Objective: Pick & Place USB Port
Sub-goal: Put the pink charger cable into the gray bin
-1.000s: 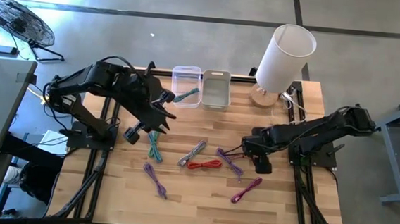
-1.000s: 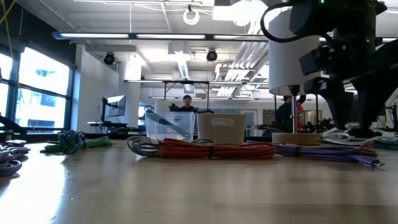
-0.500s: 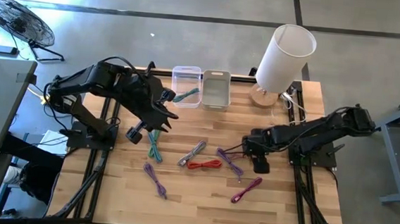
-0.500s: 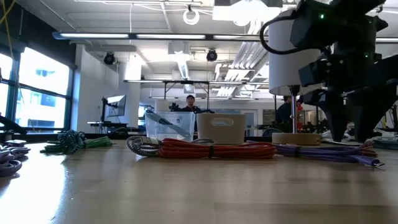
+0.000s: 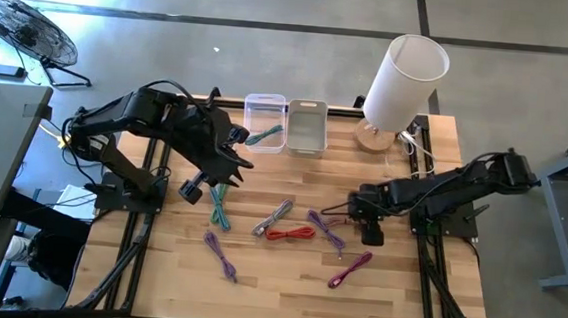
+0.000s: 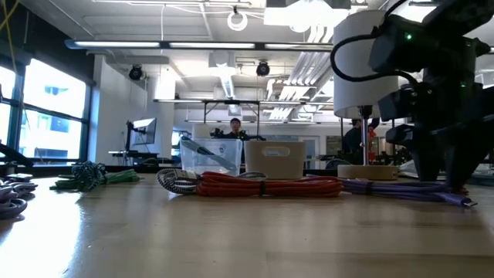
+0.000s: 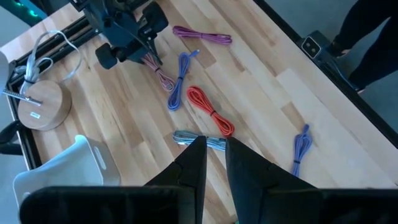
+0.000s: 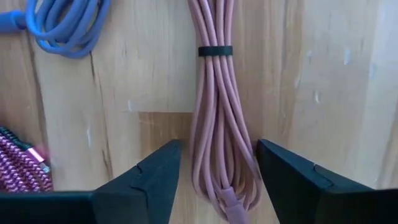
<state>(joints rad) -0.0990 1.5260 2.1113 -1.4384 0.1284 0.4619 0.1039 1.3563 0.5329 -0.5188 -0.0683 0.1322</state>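
Note:
A pink cable bundle (image 8: 217, 112), tied with a black band, lies flat on the wooden table (image 5: 275, 289). My right gripper (image 8: 217, 180) is low over it, pointing down and open. Its fingers (image 8: 149, 180) stand either side of the bundle's looped end without touching it. In the high view this gripper (image 5: 355, 216) is at the table's right and hides most of the bundle. My left gripper (image 7: 214, 162) hangs high over the table's left-middle (image 5: 225, 167). Its fingers are a narrow gap apart with nothing between them.
Other bundles lie on the table: blue-purple (image 5: 327, 228), red (image 5: 291, 234), grey (image 5: 274, 216), teal (image 5: 220, 207), purple (image 5: 221, 255) and magenta (image 5: 349, 269). A clear box (image 5: 265, 121) and a white box (image 5: 307, 126) stand at the far edge. A lamp (image 5: 402, 82) stands far right.
My right gripper has sunk toward the table, onto the pink bundle, and its fingers now reach table level in the low view. The cables have not moved.

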